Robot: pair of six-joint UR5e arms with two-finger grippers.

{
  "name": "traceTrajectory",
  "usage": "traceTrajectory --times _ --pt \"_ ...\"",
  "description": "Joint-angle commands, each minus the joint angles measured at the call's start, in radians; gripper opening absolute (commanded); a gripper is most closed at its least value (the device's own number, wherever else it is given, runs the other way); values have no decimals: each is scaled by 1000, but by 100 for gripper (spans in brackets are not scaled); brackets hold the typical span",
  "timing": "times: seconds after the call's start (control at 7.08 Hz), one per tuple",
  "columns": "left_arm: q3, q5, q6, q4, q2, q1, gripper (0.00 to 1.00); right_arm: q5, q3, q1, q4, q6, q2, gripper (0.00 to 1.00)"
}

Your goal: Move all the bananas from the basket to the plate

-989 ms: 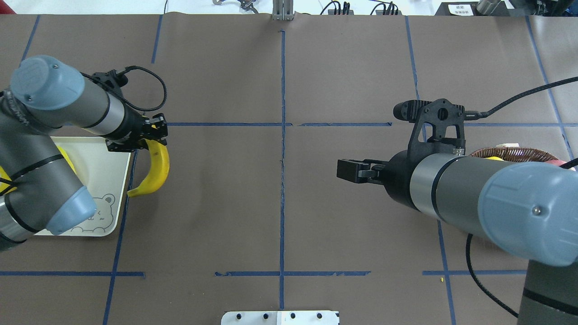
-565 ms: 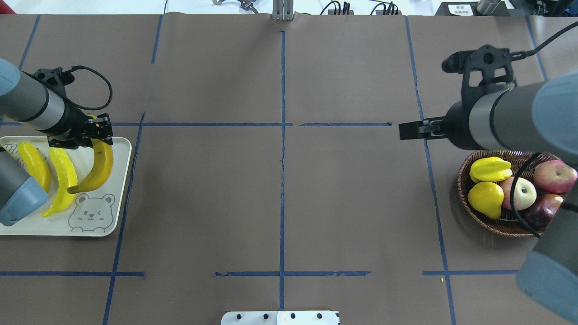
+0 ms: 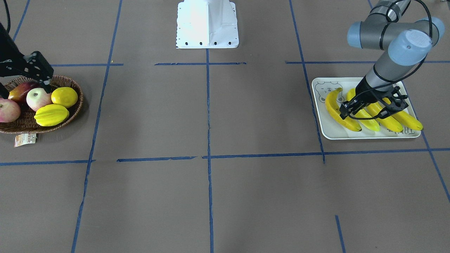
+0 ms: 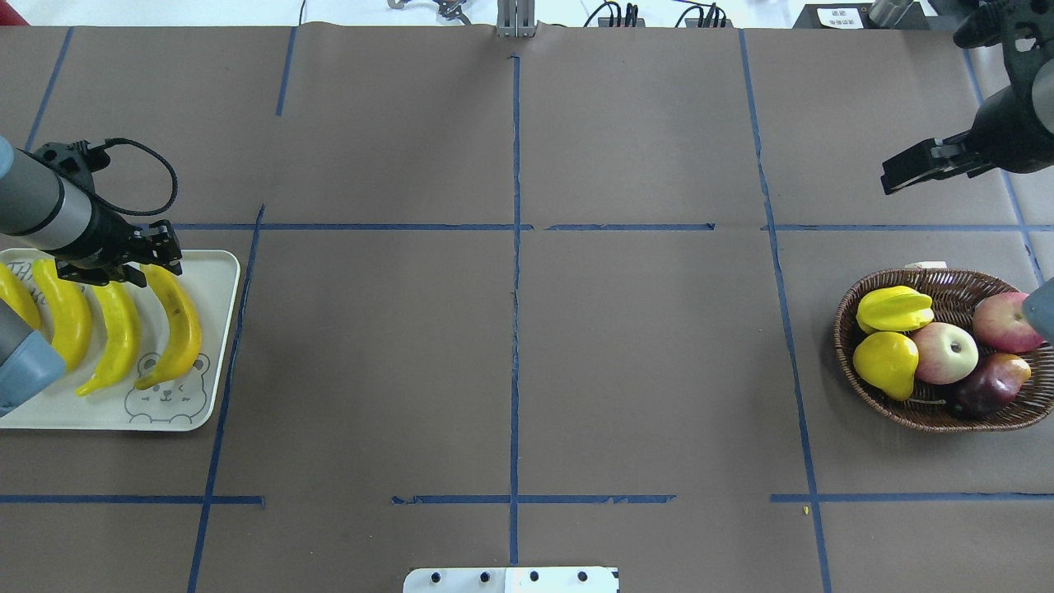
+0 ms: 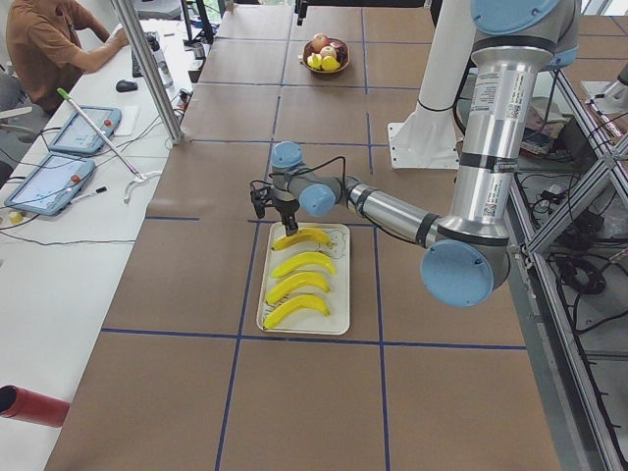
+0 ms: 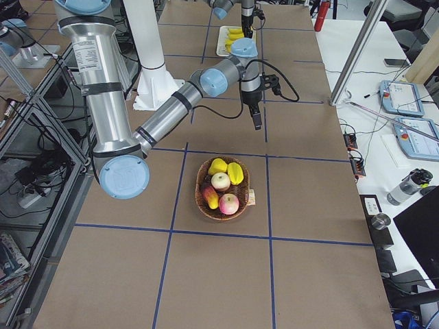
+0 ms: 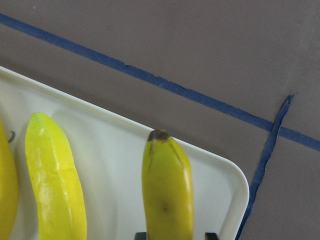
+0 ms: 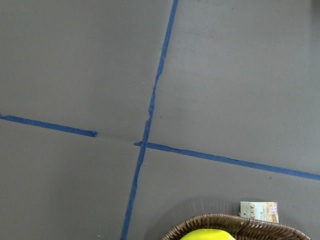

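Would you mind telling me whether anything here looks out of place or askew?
Nothing stands out: four bananas lie side by side on the plate, and the basket holds only other fruit.

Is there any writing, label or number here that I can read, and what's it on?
Grey lettering on the plate: partly covered, too blurred to read.
Printed paper tag at the basket: too small to read.
No other text is readable.
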Motion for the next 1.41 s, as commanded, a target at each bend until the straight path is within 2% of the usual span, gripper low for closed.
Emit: traceTrajectory --times 0.0,0.14,0.28,0.42,0.85,0.99,1.27 --pt "8 -4 -1 -90 32 2 100 69 -48 88 2 -114 -34 100" --pt "-3 -56 11 -91 35 -2 100 161 -132 184 2 -210 -42 100" --pt "-5 -110 16 -86 31 -56 100 209 -213 263 3 -392 -53 100" --pt "-8 -145 77 -87 32 -97 100 213 -287 302 3 -465 -67 100" --pt "29 -248 467 -75 107 -318 100 211 -305 320 3 -467 -99 100" --pt "67 -256 579 -75 121 -370 100 214 -356 320 15 -472 -129 100" --pt "118 -314 823 -33 158 -511 100 226 -419 337 151 -469 -181 100"
